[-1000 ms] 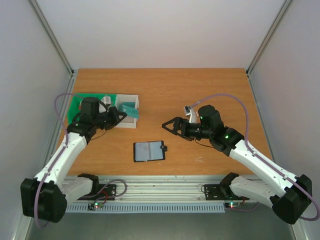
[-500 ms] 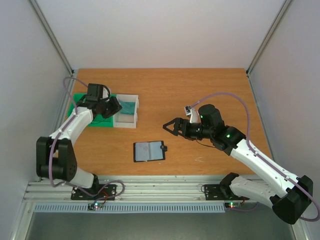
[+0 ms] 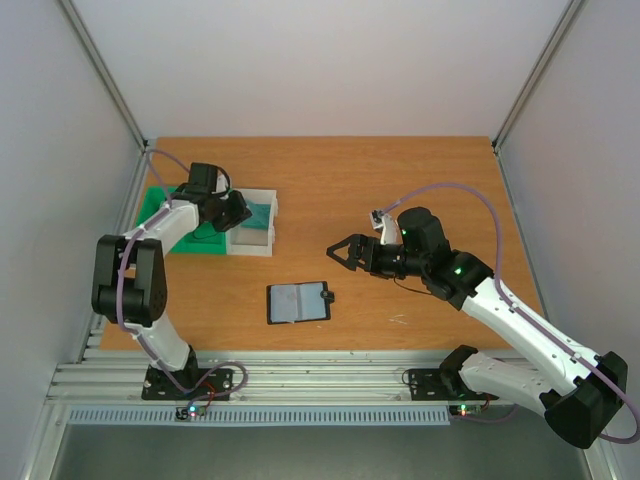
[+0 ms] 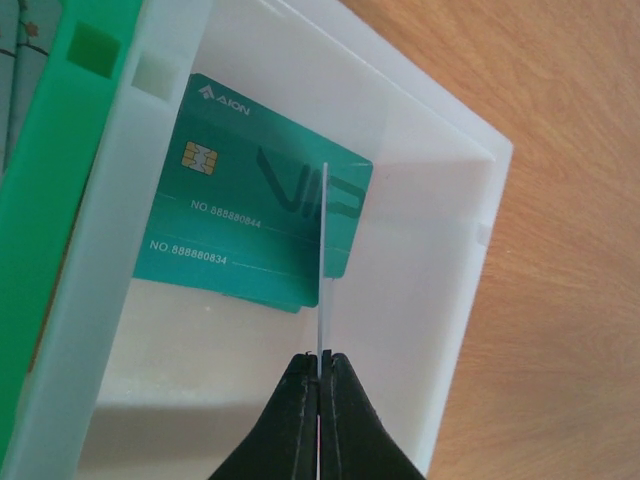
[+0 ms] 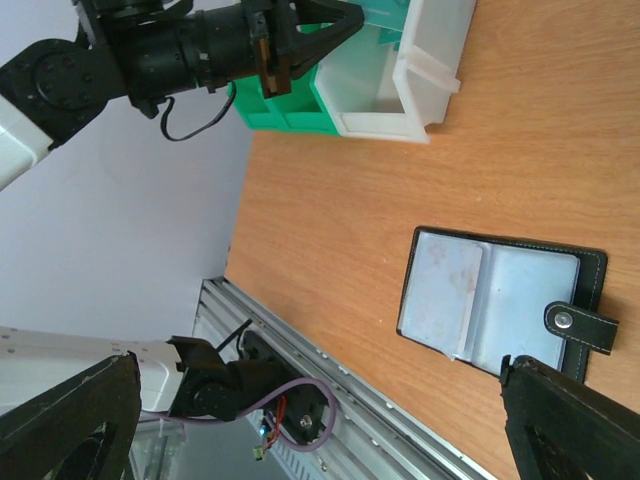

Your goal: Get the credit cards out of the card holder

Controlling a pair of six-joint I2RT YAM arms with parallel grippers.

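Top view: the left gripper hangs over the white plastic box-shaped tray, which sits beside the green plastic tray. The small black fold-over card holder lies open on the wooden table. Near it the right gripper is spread wide and empty.

Left wrist: the jaws pinch a thin pale card held on edge above the teal-green credit cards, which lean at a tilt in the tray. Let go while upright, it could lean against a wall or tip over the rim.

Right wrist: I cannot tell whether the holder's pockets are empty. A card could be missed.

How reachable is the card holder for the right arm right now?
Probably yes: the right claw hovers open close to the card holder, which lies unfolded on the table, with nothing between them.
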